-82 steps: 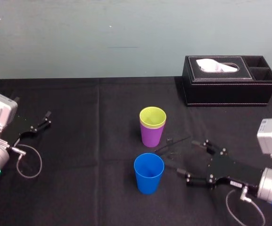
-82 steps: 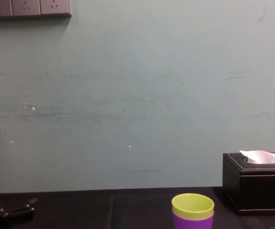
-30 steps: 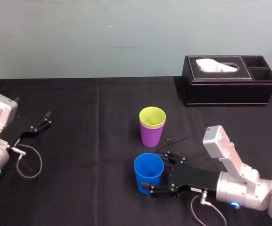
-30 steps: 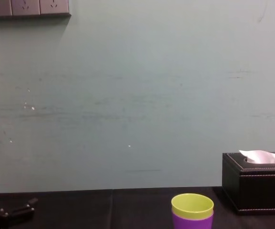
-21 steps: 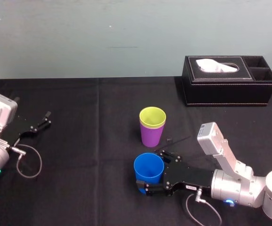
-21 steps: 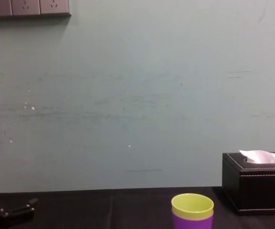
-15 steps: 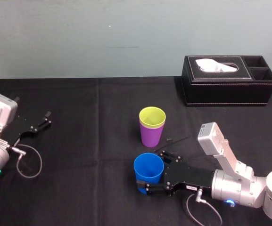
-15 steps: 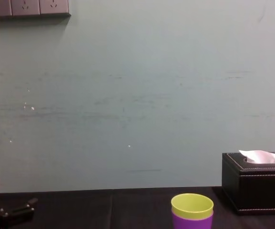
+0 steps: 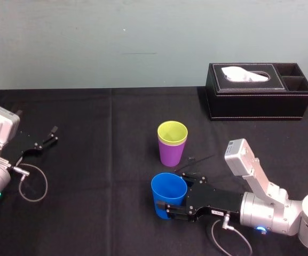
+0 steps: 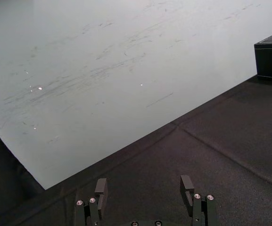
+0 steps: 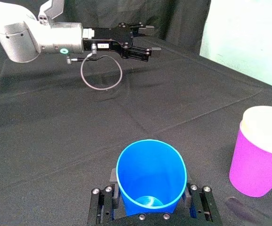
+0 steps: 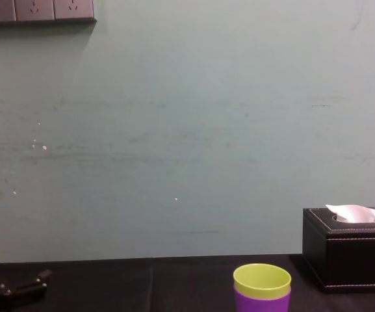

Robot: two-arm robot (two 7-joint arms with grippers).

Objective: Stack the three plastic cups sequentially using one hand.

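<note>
Head view: two nested, one left.
The blue cup [image 9: 168,194], pinched between the right gripper's [image 9: 170,198] jaws, stands on the surface [image 9: 100,176] just before the purple cup [image 9: 172,153], which already holds the yellow-green cup [image 9: 173,132]. Left gripper [image 9: 49,134] idles far left, jaws spread.

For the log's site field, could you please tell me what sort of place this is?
Probably an indoor lab or test room: a table under black cloth, a bare pale green wall with sockets, and the right gripper shut on the blue cup, the left gripper parked open at the table's left.
</note>
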